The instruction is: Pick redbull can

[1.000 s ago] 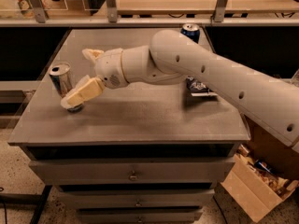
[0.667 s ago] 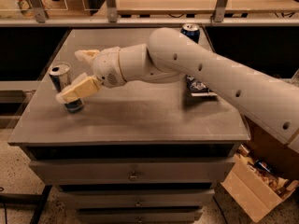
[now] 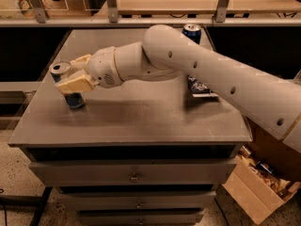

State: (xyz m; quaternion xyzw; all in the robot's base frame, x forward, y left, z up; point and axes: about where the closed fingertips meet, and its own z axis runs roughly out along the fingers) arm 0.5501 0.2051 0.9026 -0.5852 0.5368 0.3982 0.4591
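Silver-blue redbull can (image 3: 74,99) stands upright at the left side of the counter (image 3: 141,119), a bit back from the near edge. Its shiny top shows at the upper left and its blue base shows below. The middle of its body is hidden behind the near finger (image 3: 77,83).

Pincer (image 3: 65,74) is right at the can, coming in from the right, roughly level with the can's upper half. It's spread, with one cream finger on the near side of the can, one on the far side, and the can in the gap between them. Near finger crosses in front of the can body. Can't tell whether either finger actually presses on it. Can base sits on the counter surface.

White arm (image 3: 211,74) runs from the right edge of the scene, up over the middle of the counter, then left and down to the wrist beside the can.

Dark-blue can (image 3: 191,32) stands at the far edge of the counter right of centre, partly behind the arm and well apart from the redbull can. Dark packet (image 3: 202,87) lies flat on the right side of the counter, its far part covered by the arm.

Counter top is grey, with drawers (image 3: 134,175) below it. Open cardboard box (image 3: 256,194) sits on the floor at the near right, just beside the drawers.
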